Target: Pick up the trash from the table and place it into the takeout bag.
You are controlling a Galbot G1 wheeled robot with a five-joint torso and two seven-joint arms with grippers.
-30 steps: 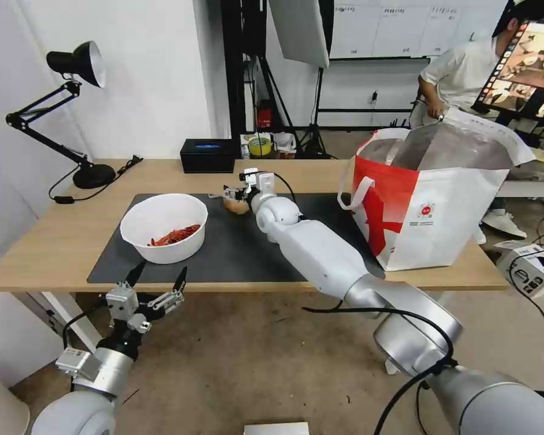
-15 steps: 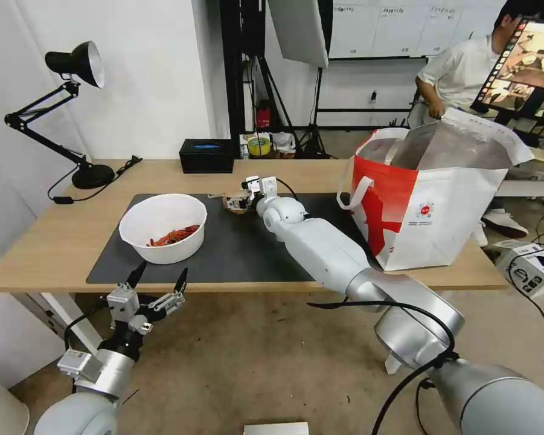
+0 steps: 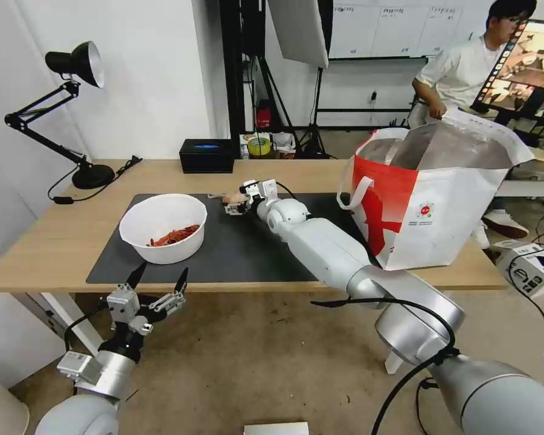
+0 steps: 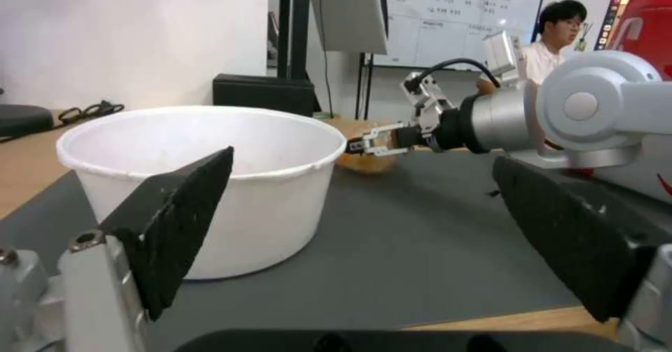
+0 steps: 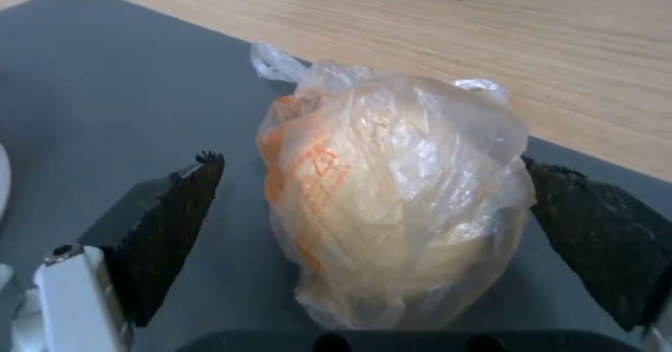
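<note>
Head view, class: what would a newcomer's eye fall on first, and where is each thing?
The big red-and-white bag stands open at the table's right end. The right pincer reaches over the grey mat, open around a plastic-wrapped lump. A white bowl of red scraps sits on the mat's left, with the left pincer open below the table edge.

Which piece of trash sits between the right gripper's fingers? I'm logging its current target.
The tan plastic-wrapped lump, sitting on the dark mat between the open fingers of the right gripper. The white bowl stands apart, nearer the left gripper.
</note>
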